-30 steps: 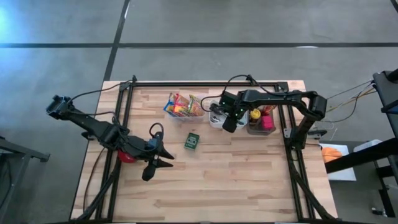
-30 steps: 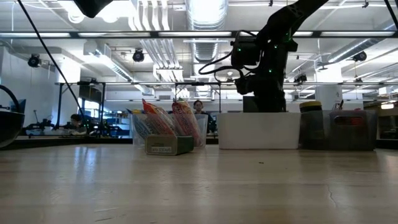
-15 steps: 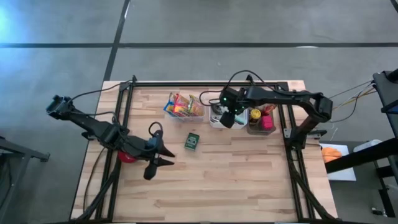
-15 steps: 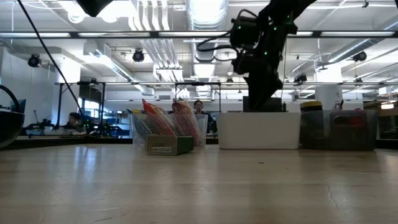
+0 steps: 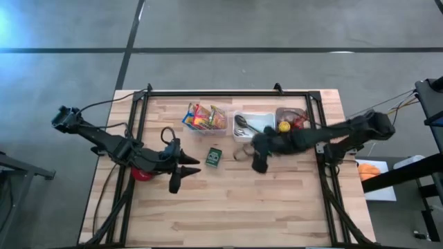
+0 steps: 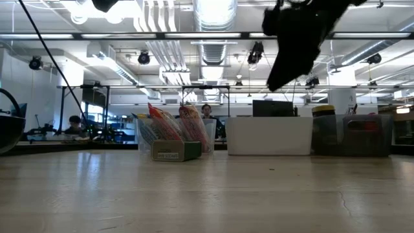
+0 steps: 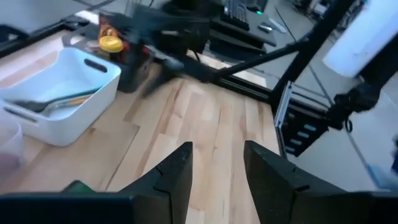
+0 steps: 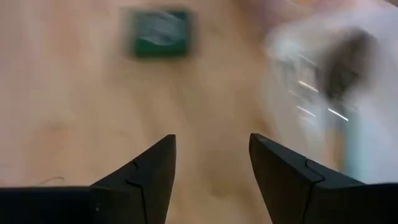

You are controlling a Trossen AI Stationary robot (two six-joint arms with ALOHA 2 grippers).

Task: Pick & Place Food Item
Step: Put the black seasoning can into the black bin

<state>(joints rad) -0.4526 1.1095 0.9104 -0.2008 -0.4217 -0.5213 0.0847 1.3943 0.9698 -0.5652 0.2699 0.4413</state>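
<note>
A small green box [image 5: 214, 157] lies flat on the wooden table [image 5: 277, 200] near its middle; it shows too in the low view [image 6: 176, 151] and the right wrist view [image 8: 160, 31]. My left gripper [image 5: 185, 169] hovers just left of the box, open, nothing between its fingers [image 7: 217, 149]. My right gripper [image 5: 258, 164] hangs above the table to the right of the box and in front of the white bin [image 5: 252, 126], open and empty [image 8: 211, 140]. In the low view it is a blurred dark shape high up [image 6: 279, 76].
Along the far side stand a clear bin of colourful snack packets [image 5: 205, 117], the white bin holding utensils [image 7: 62, 93], and a dark bin with a yellow-lidded item [image 5: 291, 121]. A red object [image 5: 140, 174] sits under the left arm. Black frame rails border the table.
My right gripper has swung out from above the white bin toward the table's near edge and risen, and now hangs over bare wood right of the green box. My left gripper has turned its fingers toward the green box while moving slightly toward the table's far side.
</note>
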